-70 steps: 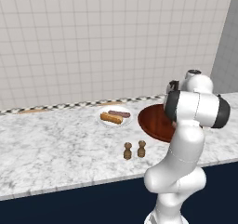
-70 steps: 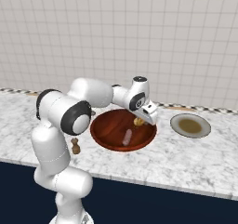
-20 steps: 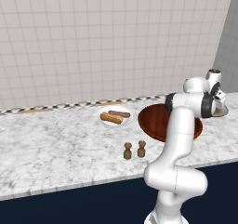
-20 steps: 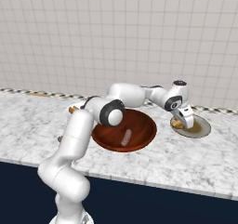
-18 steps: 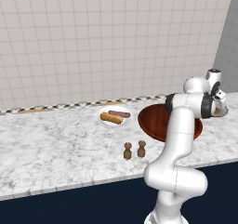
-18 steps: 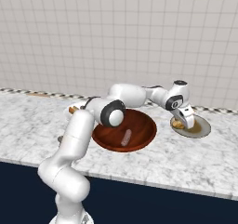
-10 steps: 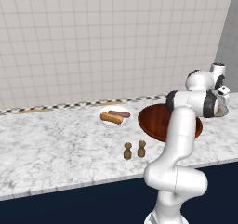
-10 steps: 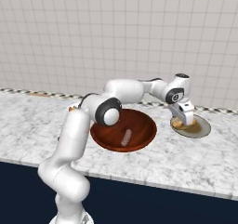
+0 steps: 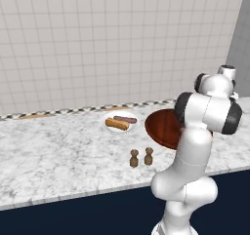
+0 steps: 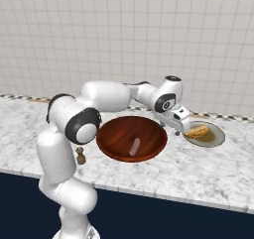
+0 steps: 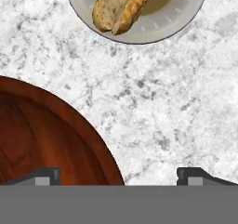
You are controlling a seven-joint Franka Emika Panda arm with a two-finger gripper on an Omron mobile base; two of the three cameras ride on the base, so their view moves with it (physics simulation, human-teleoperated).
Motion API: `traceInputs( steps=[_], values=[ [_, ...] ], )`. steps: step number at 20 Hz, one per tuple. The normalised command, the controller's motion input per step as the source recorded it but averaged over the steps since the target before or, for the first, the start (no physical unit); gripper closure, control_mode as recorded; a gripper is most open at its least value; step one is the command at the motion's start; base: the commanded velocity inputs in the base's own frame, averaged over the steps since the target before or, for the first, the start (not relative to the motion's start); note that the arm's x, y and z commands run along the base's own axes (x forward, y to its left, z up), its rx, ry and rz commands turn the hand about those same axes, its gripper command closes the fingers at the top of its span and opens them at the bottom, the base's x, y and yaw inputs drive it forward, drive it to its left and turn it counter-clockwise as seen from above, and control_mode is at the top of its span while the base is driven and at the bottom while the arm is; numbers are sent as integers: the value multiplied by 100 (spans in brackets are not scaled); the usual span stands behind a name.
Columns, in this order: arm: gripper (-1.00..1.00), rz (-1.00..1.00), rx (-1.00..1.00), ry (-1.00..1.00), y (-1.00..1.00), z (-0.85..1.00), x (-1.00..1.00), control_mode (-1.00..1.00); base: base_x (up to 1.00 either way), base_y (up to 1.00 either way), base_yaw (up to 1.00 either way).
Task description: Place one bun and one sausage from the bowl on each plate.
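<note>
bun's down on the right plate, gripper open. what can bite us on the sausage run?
1. The gripper hangs low between bowl and right plate; a flat swing back could clip the bowl rim.
2. The bun sits off-centre near the plate edge, leaving a lopsided spot for the sausage.
3. That sausage lies alone on the bowl's smooth floor and may roll on pinching.

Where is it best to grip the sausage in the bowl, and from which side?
Probably grip the sausage at its middle, coming straight down from above. It lies flat and alone in the bowl, so open fingers can span its narrow width.
</note>
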Motion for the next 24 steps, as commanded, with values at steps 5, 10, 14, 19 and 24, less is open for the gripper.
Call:
traceInputs(
  steps=[5, 10, 14, 19, 24],
  values=[
    [-100, 36, -1, -15, 99, 40, -65, -100, 0, 0, 0],
    [-100, 29, -13, 11, 83, 0, -9, -100, 0, 0, 0],
    [-100, 0, -1, 10, 3, -28, 10, -100, 0, 0, 0],
    [-100, 8, 1, 14, 22, -30, 0, -100, 0, 0, 0],
    [-100, 8, 1, 20, 10, -30, 0, -100, 0, 0, 0]
  ],
)
